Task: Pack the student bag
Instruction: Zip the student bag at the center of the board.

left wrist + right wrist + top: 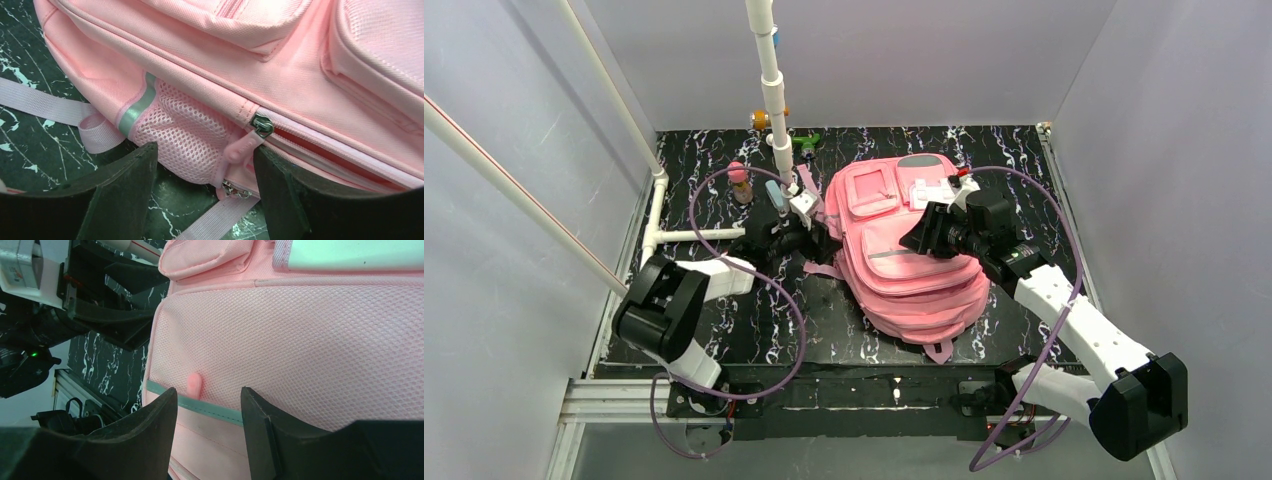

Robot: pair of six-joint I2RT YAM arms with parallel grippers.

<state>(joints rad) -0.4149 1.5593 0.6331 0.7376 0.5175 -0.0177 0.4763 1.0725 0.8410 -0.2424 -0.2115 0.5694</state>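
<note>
Left gripper [205, 156]: jaws apart, straddling mesh side pocket [185, 135] and zip pull [243, 146] of large pink fabric backpack [909, 275]. Right gripper [209, 397]: jaws apart, gripping nothing, over its front pocket [300, 340].

The student bag [904, 265] lies on the table [724, 330], left claw [822, 243] at its left side, right claw [917, 238] over its front

The student bag [909, 265], a large pink fabric backpack, is laid flat on the dark marbled surface [724, 330], front side up and its top turned toward the far wall. Several zip pockets are stacked on its front, and a white patch [929, 190] is seen near the top. A pink mesh side pocket [190, 135] is edged with a pale green stripe. Beside it, a metal slider with a pink pull [245, 145] is seen on a partly opened zip. Pink straps [40, 102] are spread on the surface.
</note>
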